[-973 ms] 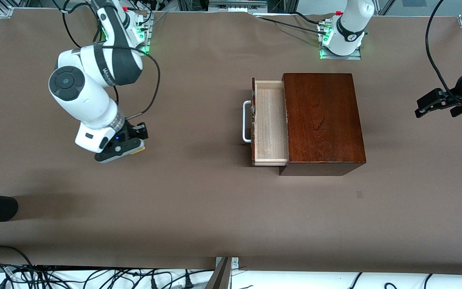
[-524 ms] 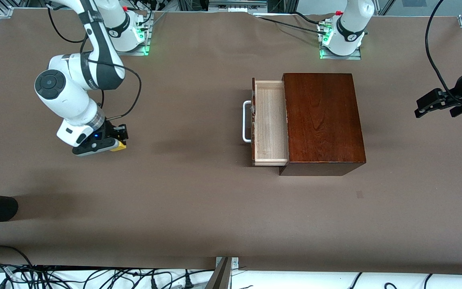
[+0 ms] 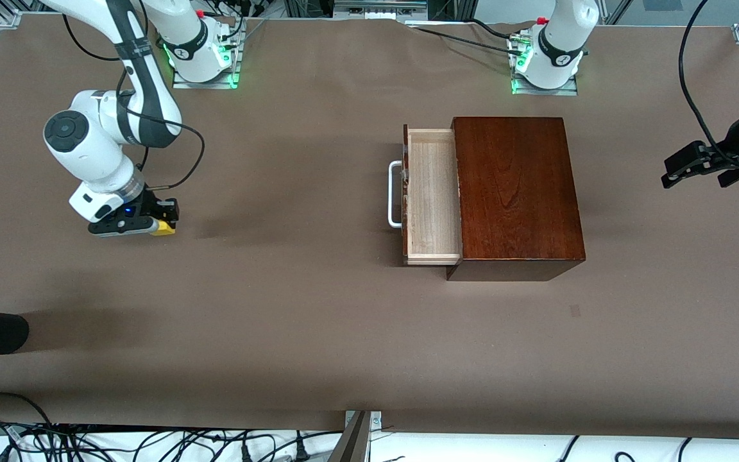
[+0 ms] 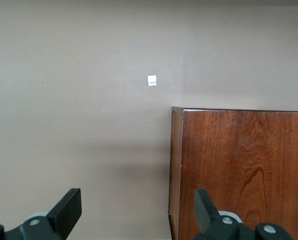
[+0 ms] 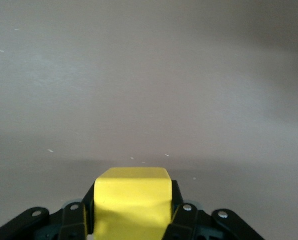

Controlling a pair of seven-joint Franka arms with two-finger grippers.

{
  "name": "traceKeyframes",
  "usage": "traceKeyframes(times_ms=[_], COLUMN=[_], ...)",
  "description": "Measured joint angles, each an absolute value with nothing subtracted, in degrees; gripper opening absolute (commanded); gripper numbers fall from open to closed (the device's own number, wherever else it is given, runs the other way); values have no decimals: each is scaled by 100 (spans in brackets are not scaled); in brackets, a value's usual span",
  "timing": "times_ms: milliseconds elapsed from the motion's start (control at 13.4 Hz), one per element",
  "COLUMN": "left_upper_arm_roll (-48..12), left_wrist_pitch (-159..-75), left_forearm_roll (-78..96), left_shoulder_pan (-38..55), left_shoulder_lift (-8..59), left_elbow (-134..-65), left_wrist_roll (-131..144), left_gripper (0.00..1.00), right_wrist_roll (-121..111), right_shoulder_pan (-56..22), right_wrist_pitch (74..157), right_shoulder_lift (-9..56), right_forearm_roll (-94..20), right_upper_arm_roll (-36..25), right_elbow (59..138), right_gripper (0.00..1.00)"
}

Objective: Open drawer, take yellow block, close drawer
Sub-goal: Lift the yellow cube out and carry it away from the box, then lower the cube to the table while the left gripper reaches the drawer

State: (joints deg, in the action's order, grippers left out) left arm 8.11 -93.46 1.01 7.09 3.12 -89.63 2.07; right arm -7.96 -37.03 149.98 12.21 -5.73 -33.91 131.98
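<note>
Front view: the yellow block point(image 3: 165, 228) sits clamped in the right hand point(image 3: 151, 226), low over bare table point(image 3: 292, 333) at the right arm's end, well apart from the drawer point(image 3: 432, 196). It stands pulled out of the wooden box point(image 3: 516, 192), its pale interior bare. The left hand point(image 3: 693, 168) waits open over the table's other end.

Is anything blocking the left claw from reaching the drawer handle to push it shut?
Yes, the box. The handle faces the right arm's end, while the open left claw waits past the box's back end. The right claw holds the block.
</note>
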Motion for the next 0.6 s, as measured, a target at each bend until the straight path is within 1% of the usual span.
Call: traceKeyframes(times_ms=[599], left_upper_arm_roll=[773], left_wrist_pitch=[-9346], left_forearm_roll=[101], left_shoulder_pan=[736], left_shoulder_lift=[316], left_elbow=[-8953], left_wrist_roll=[263], left_gripper=[100], right_wrist_roll=[-736], right_shoulder_pan=[-3675], right_wrist_pitch=[15813], right_shoulder_lift=[1252], right_forearm_roll=[-739], right_upper_arm_roll=[-3485], right_elbow=[13770], right_gripper=[5])
